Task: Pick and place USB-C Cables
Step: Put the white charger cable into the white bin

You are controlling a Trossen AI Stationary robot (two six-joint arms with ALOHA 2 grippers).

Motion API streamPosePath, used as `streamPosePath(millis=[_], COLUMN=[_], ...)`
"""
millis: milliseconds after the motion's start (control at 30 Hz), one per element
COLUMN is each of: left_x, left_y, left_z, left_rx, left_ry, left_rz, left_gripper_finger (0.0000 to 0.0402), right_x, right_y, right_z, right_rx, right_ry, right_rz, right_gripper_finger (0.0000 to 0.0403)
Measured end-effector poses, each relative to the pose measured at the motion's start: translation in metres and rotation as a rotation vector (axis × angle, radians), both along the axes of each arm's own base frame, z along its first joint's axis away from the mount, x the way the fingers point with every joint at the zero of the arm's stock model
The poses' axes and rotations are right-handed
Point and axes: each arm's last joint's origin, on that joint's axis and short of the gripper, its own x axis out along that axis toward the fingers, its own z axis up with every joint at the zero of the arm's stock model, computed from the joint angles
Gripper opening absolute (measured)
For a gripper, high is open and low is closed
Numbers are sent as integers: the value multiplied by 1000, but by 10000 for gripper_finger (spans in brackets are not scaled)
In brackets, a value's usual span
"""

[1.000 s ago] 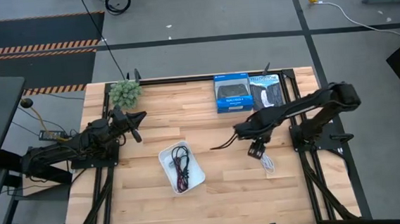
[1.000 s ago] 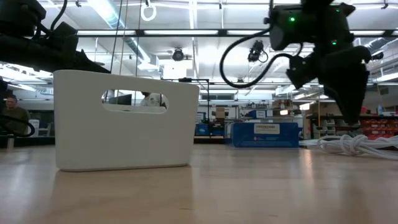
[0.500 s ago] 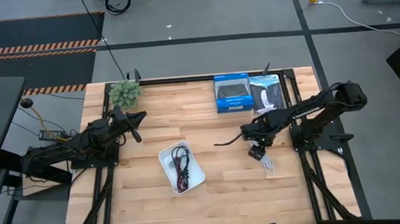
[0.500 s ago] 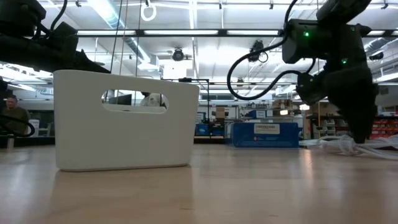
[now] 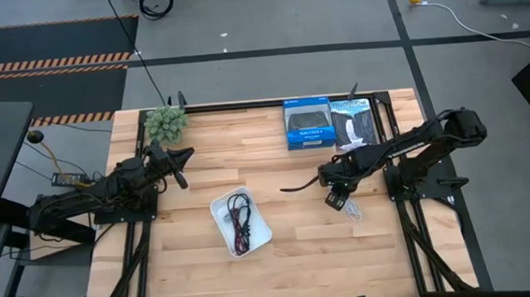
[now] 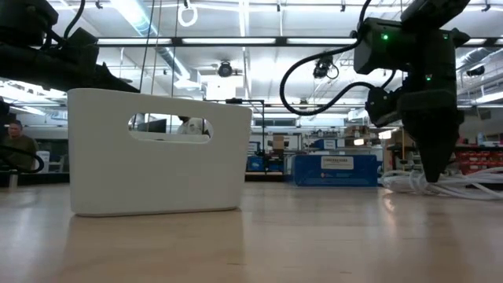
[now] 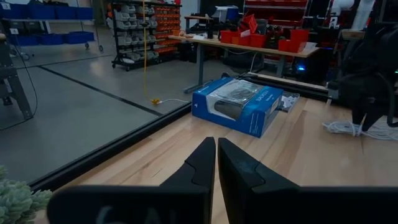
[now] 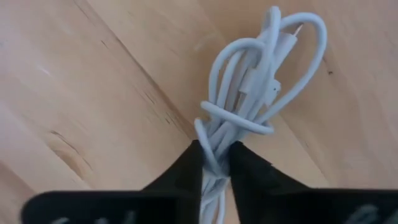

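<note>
The white USB-C cable (image 5: pixel 354 210) is a small wrapped bundle lying on the wooden table at the right, also seen in the low view (image 6: pixel 460 185). My right gripper (image 5: pixel 336 200) stands over it, pointing down, shut on it. The black and dark red cables (image 5: pixel 241 218) lie inside the white tray (image 5: pixel 221 212) at the table's middle. My left gripper (image 5: pixel 185 162) waits at the left, above the table, fingers shut (image 7: pixel 216 163) with nothing between them. My right gripper pinches the white bundle between its two fingers, just below the wrapped waist (image 8: pixel 214 149). The fingers (image 8: pixel 249 165) come from above, pointing down, one on each side of the strands. The looped end (image 8: pixel 267 68) fans out beyond the fingertips and lies on the table.
A blue retail box (image 5: pixel 307 124) and a darker pack (image 5: pixel 353 124) lie at the far edge, right of centre. A small green plant (image 5: pixel 165 123) stands at the far left corner. The tray (image 6: pixel 157 149) looms at the left of the low view.
My right gripper has gone down onto the white cable bundle. It now has the bundle between its fingers. The bundle stays on the table.
</note>
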Motion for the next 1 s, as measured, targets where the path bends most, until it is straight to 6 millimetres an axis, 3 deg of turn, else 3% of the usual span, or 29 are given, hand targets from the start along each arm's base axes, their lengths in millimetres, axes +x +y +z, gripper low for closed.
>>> streamPosePath(millis=[200,367,533,1000], left_x=[0,0,0,0], left_y=[0,0,0,0], left_z=[0,0,0,0], left_rx=[0,0,0,0], left_ry=[0,0,0,0], left_rz=[0,0,0,0], left_gripper_finger=[25,25,25,25], right_x=[1,3,13,66], right_y=[0,0,1,8], right_z=[1,6,24,85], right_rx=[-6,5,18,209], right_ry=[-15,-61,-181,-894], right_rz=[6,8,9,66], right_gripper_finger=[29,25,23,20])
